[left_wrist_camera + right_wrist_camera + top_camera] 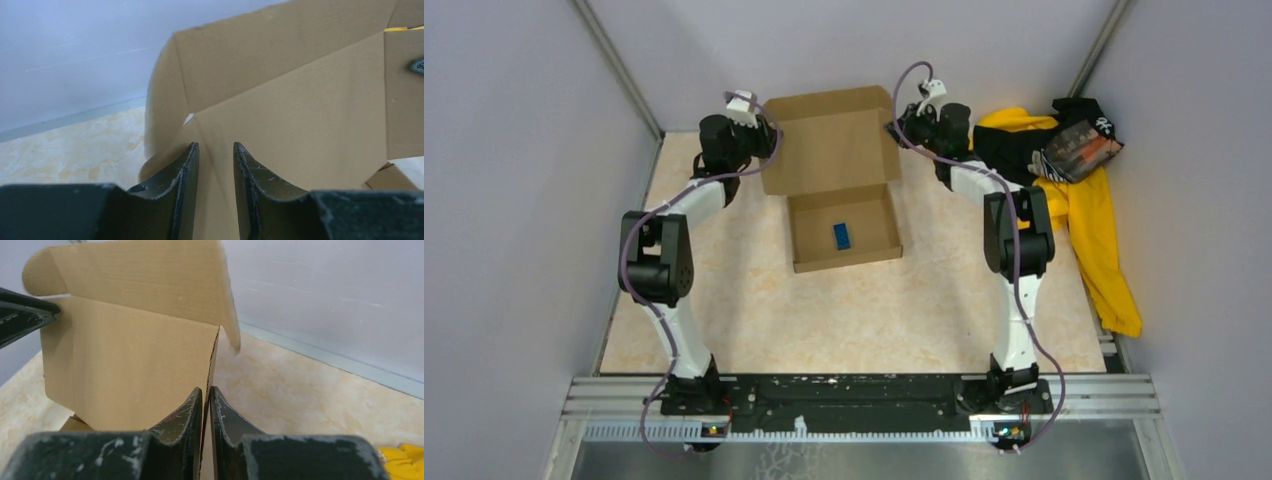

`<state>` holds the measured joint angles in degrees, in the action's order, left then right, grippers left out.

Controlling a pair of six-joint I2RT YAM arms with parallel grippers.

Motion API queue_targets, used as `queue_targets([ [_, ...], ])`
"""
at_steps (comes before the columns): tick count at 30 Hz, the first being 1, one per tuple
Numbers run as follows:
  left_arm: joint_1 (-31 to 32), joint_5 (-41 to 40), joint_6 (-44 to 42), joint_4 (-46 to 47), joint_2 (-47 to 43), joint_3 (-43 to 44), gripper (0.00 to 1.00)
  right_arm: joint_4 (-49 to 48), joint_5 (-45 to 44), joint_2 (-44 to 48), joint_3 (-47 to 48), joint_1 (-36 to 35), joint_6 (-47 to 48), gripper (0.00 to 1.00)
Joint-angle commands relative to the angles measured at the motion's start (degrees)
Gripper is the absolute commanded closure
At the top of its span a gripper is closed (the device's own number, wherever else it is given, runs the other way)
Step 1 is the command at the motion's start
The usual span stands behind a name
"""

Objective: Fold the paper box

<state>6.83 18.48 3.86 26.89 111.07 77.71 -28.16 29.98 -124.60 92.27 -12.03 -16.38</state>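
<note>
**Paper box (874,225).** Plain brown cardboard, resting on the table (824,320) between the two claws. The shallow tray end lies on the arm-base side of both claws. The lid panel (829,140) is tilted up at the far end and spans the space from one claw to the other.

**Left gripper (214,146).** The jaws are apart, with a narrow gap between them. They straddle the left corner of the lid, where a crease runs down toward the gap and the side flap bends away to the outer side. Cardboard shows through the gap. Contact between the pads and the board cannot be confirmed.

**Right gripper (206,389).** The jaws are almost together and clamped on the right edge of the lid, which runs edge-on into the thin slit between the fingers. The broad face of the lid extends from this claw toward the left one. The side flap curls outward just beyond the fingertips.

**Other items.** A small blue block (841,236) lies flat inside the tray, on the base side of both claws and roughly midway between them. A yellow-and-black cloth pile (1084,200) lies just outboard of the right gripper.
</note>
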Motion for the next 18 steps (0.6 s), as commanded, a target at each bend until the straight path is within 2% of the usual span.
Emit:
queue_targets([
  [1, 1.2, 0.3, -0.3, -0.8, -3.2, -1.9, 0.63, -0.1, -1.9, 6.4, -2.1, -1.4, 4.0, 0.90],
  [4, 1.3, -0.5, -0.2, -1.3, -5.3, -3.6, 0.60, -0.9, -2.6, 9.0, -5.1, -1.9, 4.8, 0.90],
  [8, 1.3, -2.2, 0.6, -2.6, -10.6, -7.1, 0.46, -3.1, -5.2, 13.8, -12.1, -2.8, 6.2, 0.90],
  [13, 1.3, -2.8, 1.9, -4.5, -19.2, -11.9, 0.36, -5.6, -7.8, 21.1, -21.6, -3.3, 7.4, 0.91],
  [18, 1.3, -3.9, 3.0, -8.8, -26.4, -13.6, 0.31, -5.4, -8.6, 27.5, -28.6, -3.8, 8.9, 0.92],
])
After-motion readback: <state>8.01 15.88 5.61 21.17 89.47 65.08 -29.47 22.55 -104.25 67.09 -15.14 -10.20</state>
